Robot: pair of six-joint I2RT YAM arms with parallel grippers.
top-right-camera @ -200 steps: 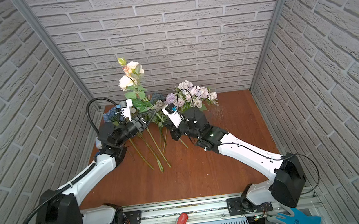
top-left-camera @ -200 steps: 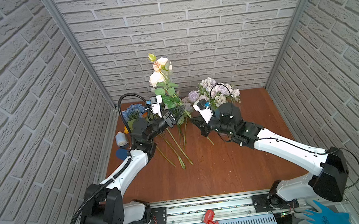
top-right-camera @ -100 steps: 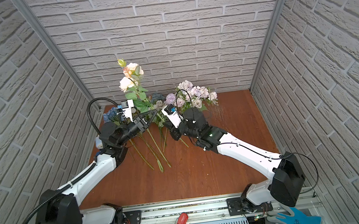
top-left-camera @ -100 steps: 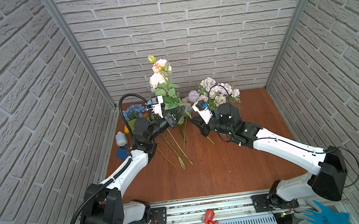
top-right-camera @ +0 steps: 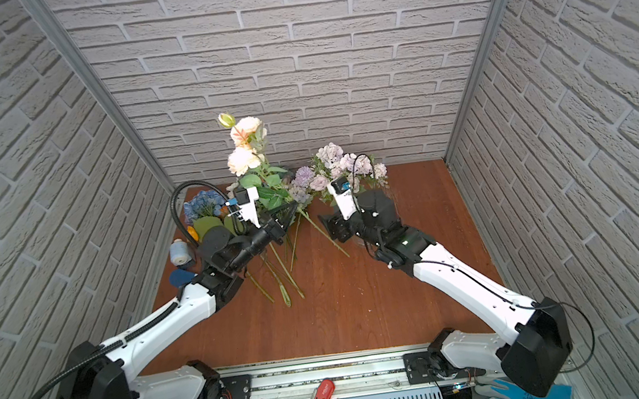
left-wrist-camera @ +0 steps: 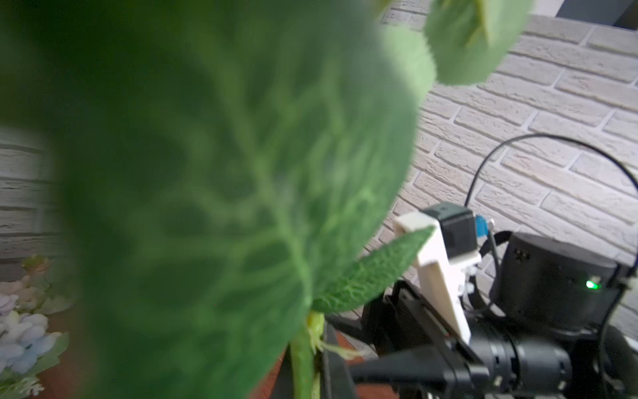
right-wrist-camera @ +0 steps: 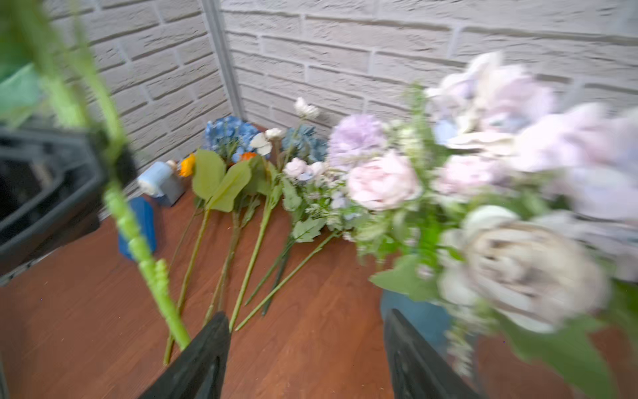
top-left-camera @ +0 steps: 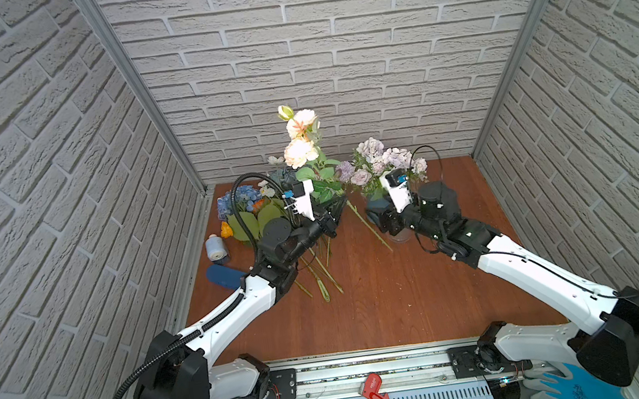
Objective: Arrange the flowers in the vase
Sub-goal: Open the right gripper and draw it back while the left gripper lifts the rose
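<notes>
Standing at centre frame: the wooden tabletop [top-left-camera: 366, 312], boxed in by brick-pattern walls in both top views.
Left arm: reaches in from the lower left of the frame; the left gripper [top-left-camera: 331, 224] is clamped on the stem of the cream-peach rose spray [top-left-camera: 300, 150], which rises tilted toward the back wall with a pale bud at its tip.
Right arm: comes in from the lower right; the right gripper [right-wrist-camera: 307, 355] has its jaws spread wide with nothing between them, in the right wrist view.
Vase bouquet: the lilac and white blooms [top-left-camera: 383, 158] stand right of centre, just above the right gripper in a top view.
Vase: the blue vase [right-wrist-camera: 419, 316] shows beneath those blooms in the right wrist view, touching or nearly touching one jaw; blur makes this hard to settle.
Loose flowers: a row of stems [right-wrist-camera: 248, 248] lies on the table left of centre, with the blue hydrangea [top-left-camera: 236, 201] toward the back left corner.
Step in hand: carrying the rose spray toward the vase, by my reading.
Next move: swing the stem's lower end over the vase mouth, lower it among the blooms, then release.
</notes>
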